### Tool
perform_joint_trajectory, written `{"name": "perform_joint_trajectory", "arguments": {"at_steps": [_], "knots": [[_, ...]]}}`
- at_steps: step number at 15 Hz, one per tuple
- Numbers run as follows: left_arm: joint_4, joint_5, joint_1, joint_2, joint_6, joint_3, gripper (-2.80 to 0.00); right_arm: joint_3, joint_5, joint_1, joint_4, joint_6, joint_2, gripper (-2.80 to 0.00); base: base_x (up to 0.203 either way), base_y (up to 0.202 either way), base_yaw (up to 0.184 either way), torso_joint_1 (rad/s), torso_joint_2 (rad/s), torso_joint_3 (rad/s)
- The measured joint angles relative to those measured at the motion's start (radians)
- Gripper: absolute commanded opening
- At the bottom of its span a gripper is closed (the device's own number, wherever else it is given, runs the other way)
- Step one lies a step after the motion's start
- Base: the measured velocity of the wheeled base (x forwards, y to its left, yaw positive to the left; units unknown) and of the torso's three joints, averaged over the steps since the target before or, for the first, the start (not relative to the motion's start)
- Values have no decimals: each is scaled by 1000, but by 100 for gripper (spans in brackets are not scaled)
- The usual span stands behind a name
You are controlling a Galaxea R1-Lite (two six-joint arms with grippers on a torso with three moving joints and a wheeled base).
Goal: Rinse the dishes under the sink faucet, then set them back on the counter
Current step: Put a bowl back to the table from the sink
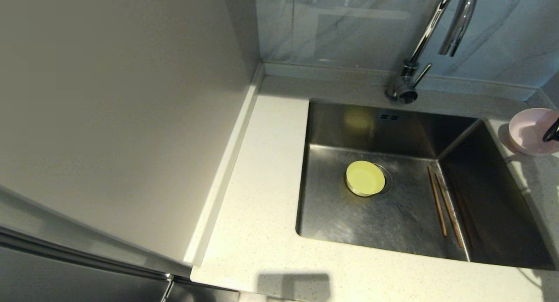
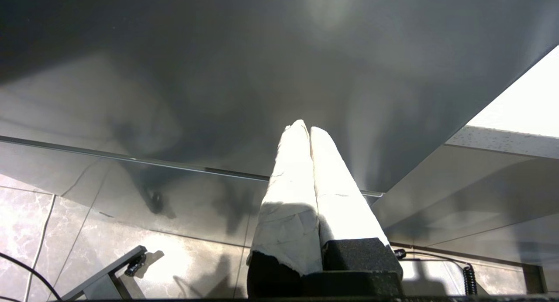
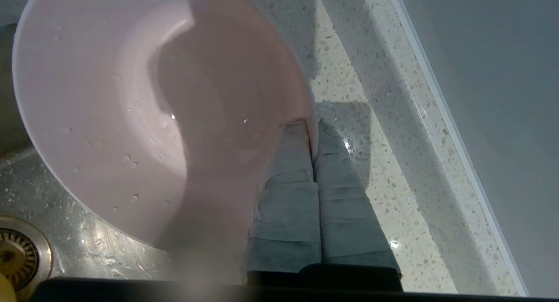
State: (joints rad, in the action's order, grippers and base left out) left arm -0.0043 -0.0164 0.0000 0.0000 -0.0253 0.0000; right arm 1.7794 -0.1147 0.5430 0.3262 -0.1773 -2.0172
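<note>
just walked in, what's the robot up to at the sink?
The right pincer is shut on the pink bowl's rim, holding it at the counter right of the sink. The yellow-green bowl sits over the drain and the chopsticks lie in the basin. The left pincer is parked, shut.

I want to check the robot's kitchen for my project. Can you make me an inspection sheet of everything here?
Surface: speckled counter around the sink.
Job's things: pink bowl above the counter's right side; green bowl on the drain; chopsticks in the sink; faucet behind.
Clutter: nothing seen.
Grippers: right gripper, jaws pinching the pink bowl's rim; left gripper, jaws shut, parked below the counter.
Cables: coiled cable near the floor.
Surroundings: beige wall panel, marble backsplash.
</note>
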Motion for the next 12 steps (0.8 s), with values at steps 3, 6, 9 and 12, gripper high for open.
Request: {"name": "perform_joint_trajectory", "arguments": {"at_steps": [3,6,9,12], "knots": [[0,0,0,0,0,0,-280,21,-1,0,0,3,-5,-280,0,0,0,0,0,0],[0,0,0,0,0,0,-280,28,-12,0,0,16,-6,-280,0,0,0,0,0,0],[0,0,0,0,0,0,-280,23,-30,0,0,22,-7,0,0,0,0,0,0,0],[0,0,0,0,0,0,-280,27,-29,1,0,23,-11,0,0,0,0,0,0,0]]}}
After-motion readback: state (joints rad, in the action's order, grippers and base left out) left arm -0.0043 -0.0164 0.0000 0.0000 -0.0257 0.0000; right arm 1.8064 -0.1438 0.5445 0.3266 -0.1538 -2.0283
